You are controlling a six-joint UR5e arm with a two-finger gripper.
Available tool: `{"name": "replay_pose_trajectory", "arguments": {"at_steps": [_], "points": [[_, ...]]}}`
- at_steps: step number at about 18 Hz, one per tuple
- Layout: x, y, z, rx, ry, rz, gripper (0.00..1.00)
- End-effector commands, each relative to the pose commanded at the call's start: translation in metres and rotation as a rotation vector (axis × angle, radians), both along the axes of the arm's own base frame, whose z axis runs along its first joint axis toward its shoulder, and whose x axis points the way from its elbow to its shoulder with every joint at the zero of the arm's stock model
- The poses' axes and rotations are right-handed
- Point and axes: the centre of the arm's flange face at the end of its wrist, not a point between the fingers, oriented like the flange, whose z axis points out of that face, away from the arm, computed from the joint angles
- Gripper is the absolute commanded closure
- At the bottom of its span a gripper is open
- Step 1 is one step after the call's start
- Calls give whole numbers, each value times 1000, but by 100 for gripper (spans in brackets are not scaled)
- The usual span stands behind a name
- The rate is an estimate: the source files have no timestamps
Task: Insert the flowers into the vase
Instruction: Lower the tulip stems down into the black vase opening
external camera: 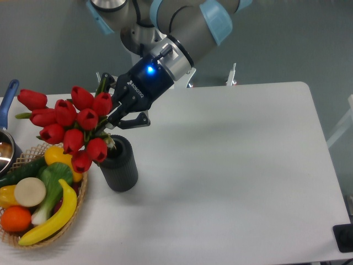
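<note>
pincer (pixel 113 113) clamped on the flowers (pixel 69 121), left-centre of frame | stems reach the mouth of the vase (pixel 118 164) | vase upright on surface (pixel 231 165), just beside basket (pixel 77 212)

Camera count: one fixed view watches me.
Position: high, across the white table (pixel 231 165) from my base.
Facing: down at a slant toward the grey wall behind me.
Nearness: middling; nearly all the tabletop fits, its near and left edges cut off.
My arm: enters from the top edge.
Shared scene: no second view.
</note>
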Motion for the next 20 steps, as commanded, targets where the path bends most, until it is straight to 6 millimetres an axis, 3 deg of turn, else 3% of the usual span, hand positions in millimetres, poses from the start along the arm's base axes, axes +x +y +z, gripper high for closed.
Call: {"name": "replay_pose_trajectory", "arguments": {"at_steps": [2, 6, 8, 12, 16, 20], "points": [[0, 1, -27, -3, 7, -22, 100], [2, 0, -47, -8, 9, -37, 96], [-1, 2, -58, -14, 3, -41, 85], [-2, 4, -88, -23, 2, -61, 79], [1, -2, -102, -29, -5, -63, 76], [6, -13, -116, -52, -32, -51, 62]]}}
